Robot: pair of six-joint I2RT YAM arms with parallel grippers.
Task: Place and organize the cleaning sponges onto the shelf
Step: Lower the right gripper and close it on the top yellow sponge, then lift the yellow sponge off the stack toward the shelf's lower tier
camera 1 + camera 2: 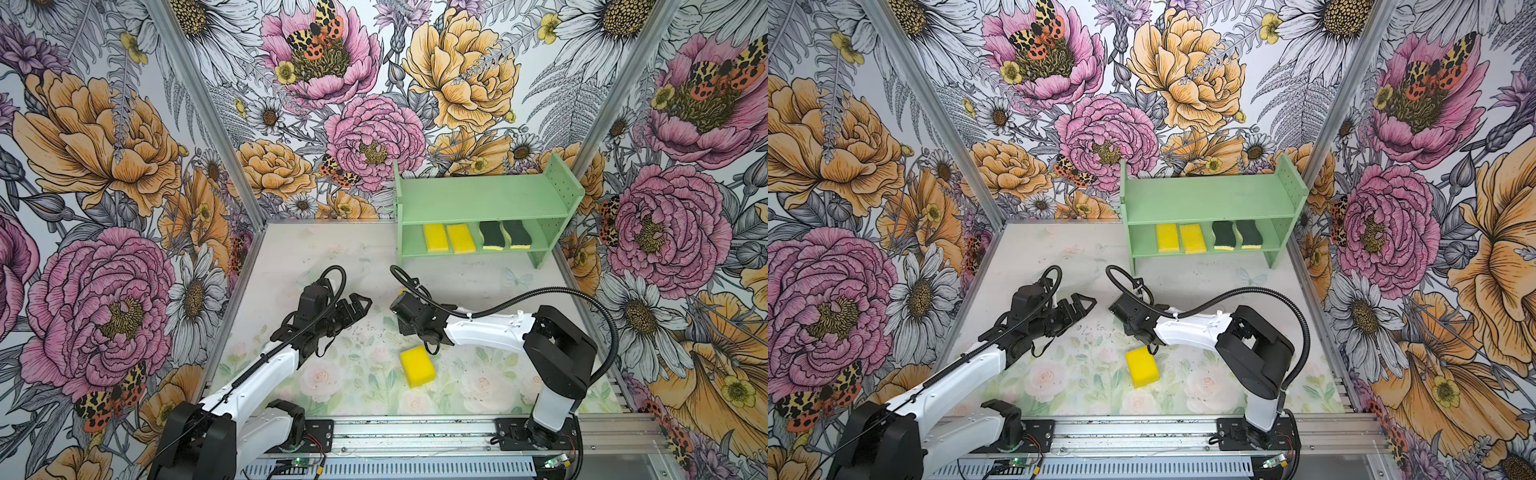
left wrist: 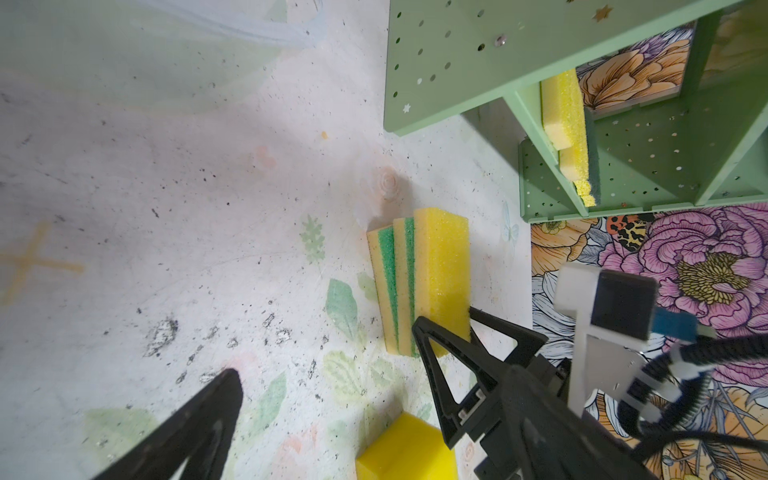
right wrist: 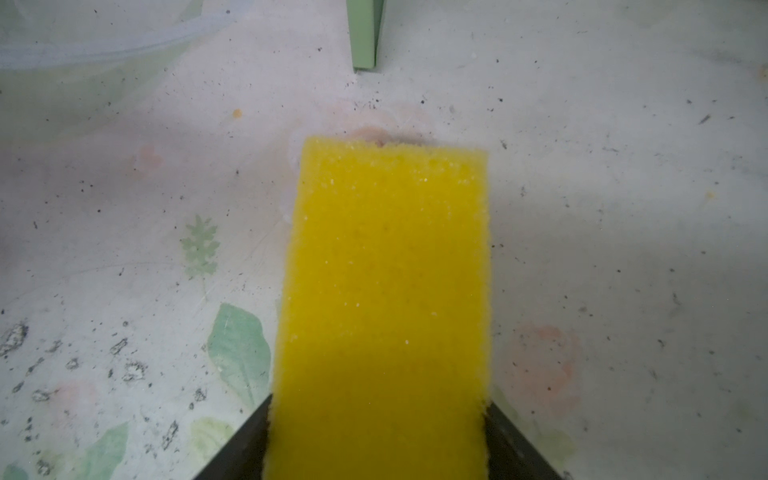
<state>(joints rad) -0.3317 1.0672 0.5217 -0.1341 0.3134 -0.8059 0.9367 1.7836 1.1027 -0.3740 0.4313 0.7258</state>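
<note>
Slippage looked the likeliest failure. The topmost yellow sponge (image 3: 386, 270) was caught only near one end, so a lift could have let the soft foam sag, swivel or squirm free. It lay touching the teal-topped sponges (image 2: 388, 282), two more blocks stacked flat beneath it, with one finger at the seam between them. I judged that friction might drag or topple those neighbours as it rose. On the way in, the low gap of the shelf's bottom tier could have snagged a tilted block or shoved the ones already stored.

The sponge itself was a plain, coarse-pored yellow slab, lying flat on the other two near the middle of the worktop (image 1: 498, 374) and not yet lifted. No dent showed in it. The right fingers (image 3: 511, 457) were closed partway onto it, one against each long narrow side.

A loose yellow sponge (image 1: 417, 368) lay flat at about 6 o'clock from that wrist. The left fingers (image 2: 216, 399) hung spread and empty at 9 o'clock. The shelf (image 1: 478, 195) stood at 1 o'clock, with two plain yellow sponges (image 1: 435, 237) and two dark-green wavy sponges (image 1: 492, 235) on its lower tier and its upper tier bare.
</note>
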